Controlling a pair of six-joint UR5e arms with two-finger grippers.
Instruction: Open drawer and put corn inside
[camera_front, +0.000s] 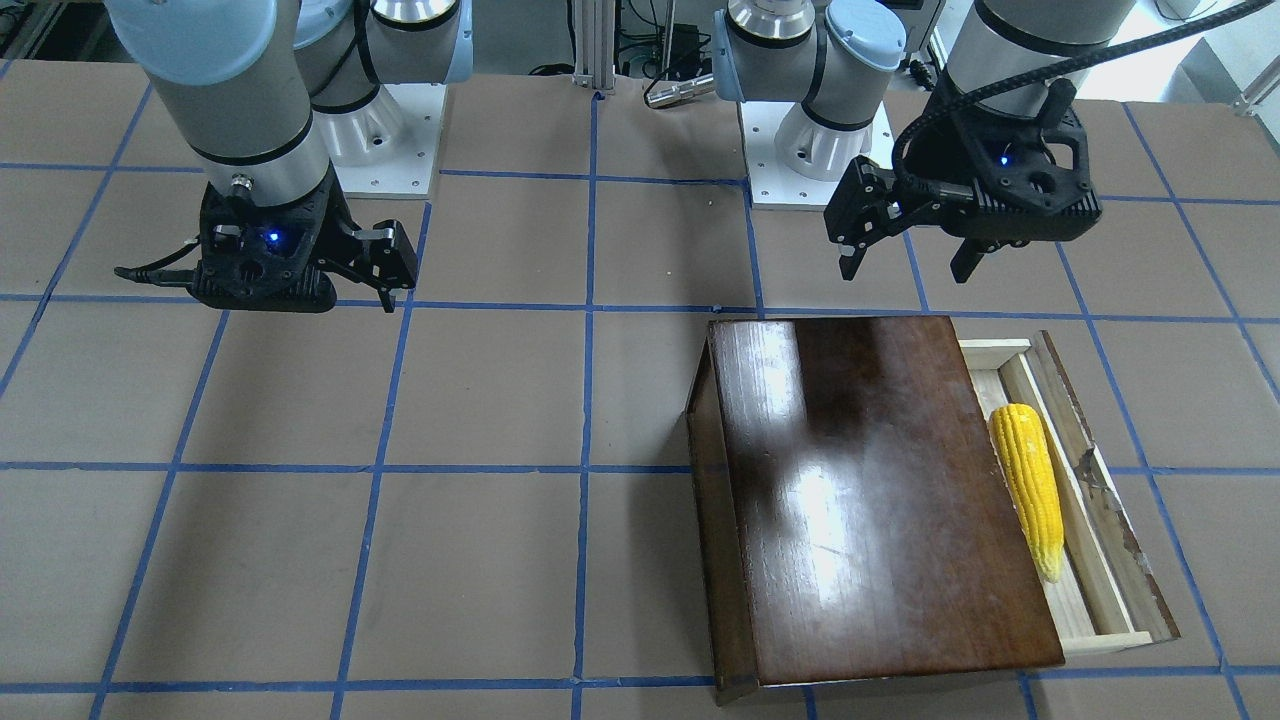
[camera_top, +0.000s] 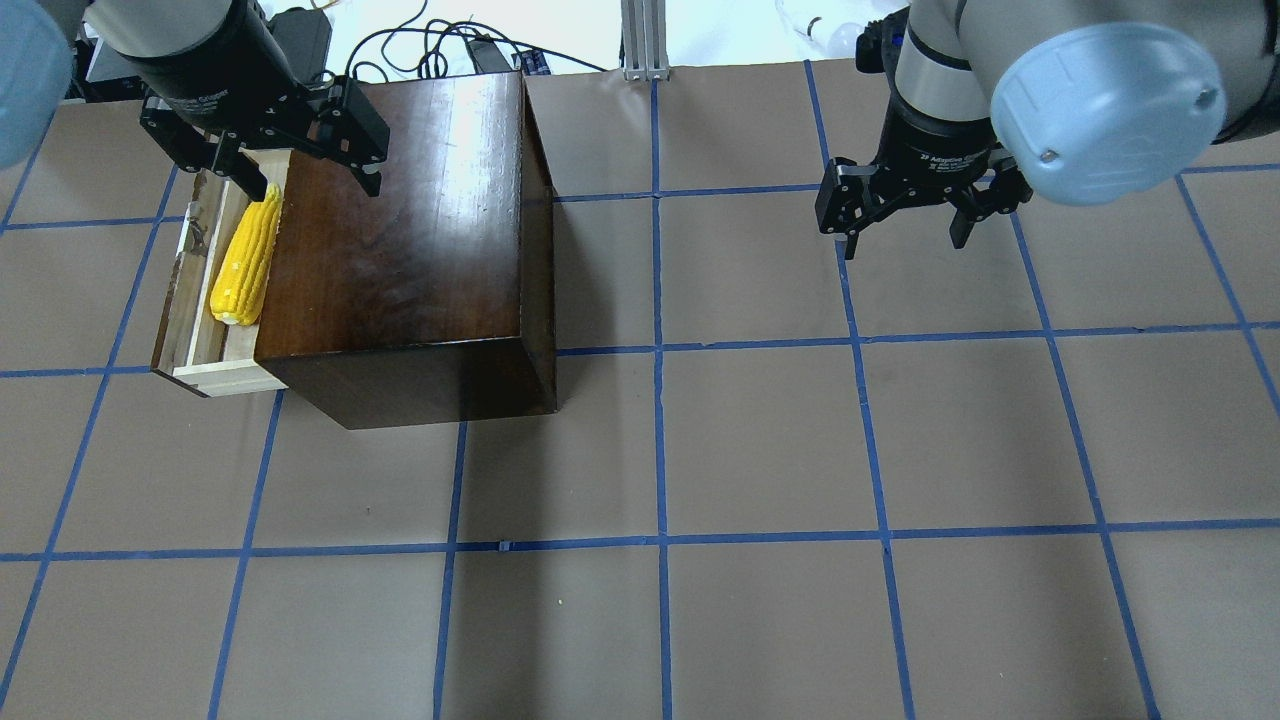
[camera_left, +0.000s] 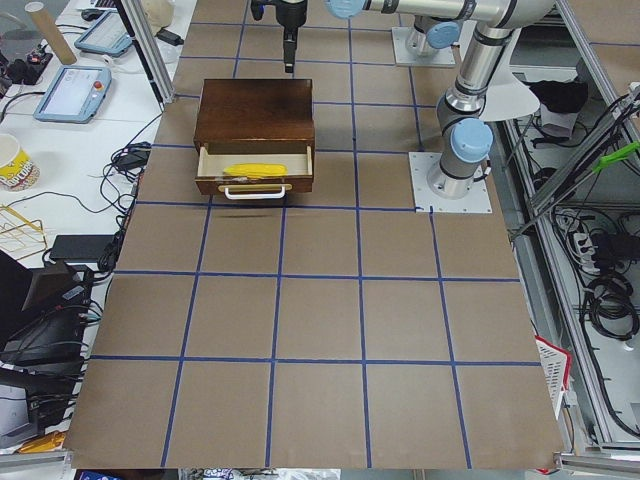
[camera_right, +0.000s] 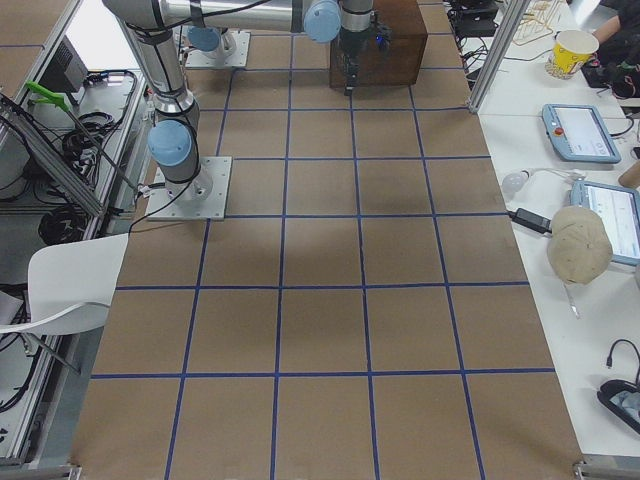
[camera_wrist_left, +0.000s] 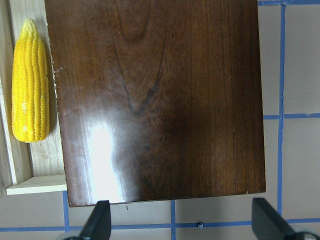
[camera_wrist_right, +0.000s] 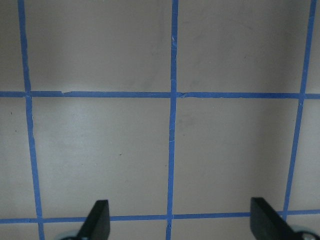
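Note:
The glossy dark brown box stands on my left side of the table. Its drawer is pulled out, a pale-wood tray with a worn dark front. The yellow corn lies lengthwise inside the drawer, and also shows in the overhead view and the left wrist view. My left gripper is open and empty. It hangs raised over the edge of the box nearest my base. My right gripper is open and empty over bare table on the other side, far from the box.
The table is brown paper with a grid of blue tape lines. Both arm bases stand at the robot side. A white handle shows on the drawer front in the exterior left view. Tablets, a cup and cables lie off the table ends.

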